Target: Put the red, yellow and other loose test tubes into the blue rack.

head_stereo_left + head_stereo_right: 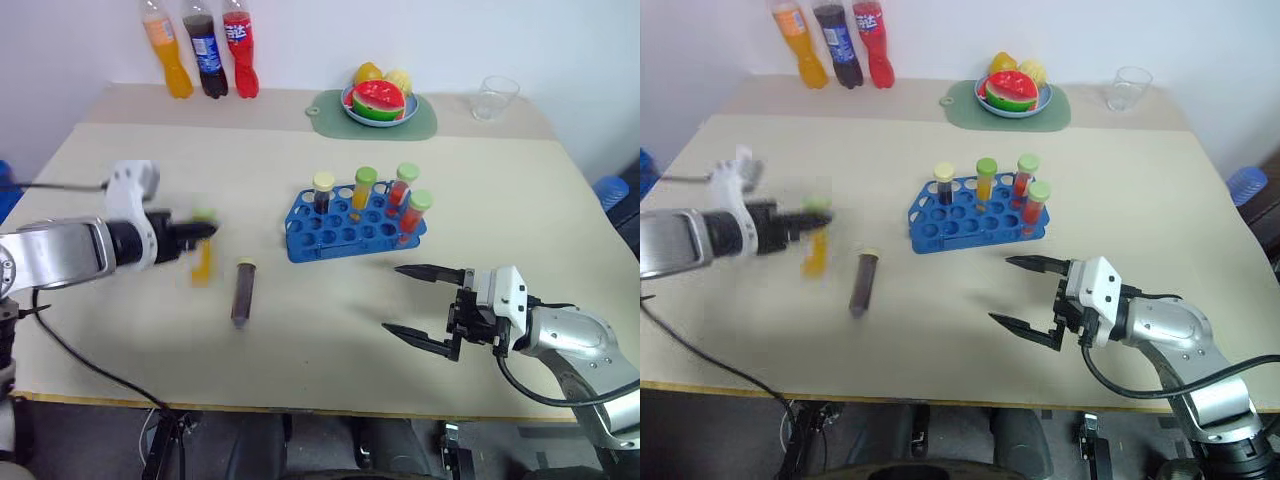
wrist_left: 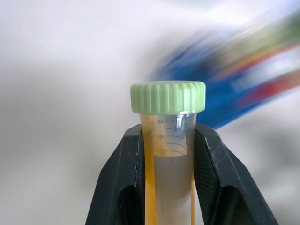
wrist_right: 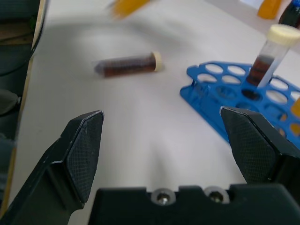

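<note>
- Yellow-orange liquid, green cap: that tube (image 2: 168, 140) is pinched tight between the black fingers (image 2: 123, 187) of the left gripper (image 1: 203, 233), held up off the beige surface (image 1: 300, 330) toward its left edge, cap uppermost and body hanging below the fingers.
- Dark purple-brown tube (image 1: 242, 290) with the cream cap lies flat on the surface, just beside the held one, between the left gripper and the blue rack (image 1: 345, 230).
- The blue rack sits near the middle of the surface, and it carries four upright tubes: a cream-capped dark one (image 1: 322, 193) and three green-capped ones, one yellow (image 1: 363, 188) and two red (image 1: 403, 186).
- Right gripper (image 1: 420, 305) hovers low near the front right corner, its two fingers (image 3: 84, 154) spread wide with nothing between them, pointing toward the rack and the lying tube.
- Along the far edge: three soda bottles (image 1: 205, 50) at the left, a green mat (image 1: 330, 115) with a fruit bowl (image 1: 380, 105) further right, and a clear cup (image 1: 496, 97) toward the far right corner.
</note>
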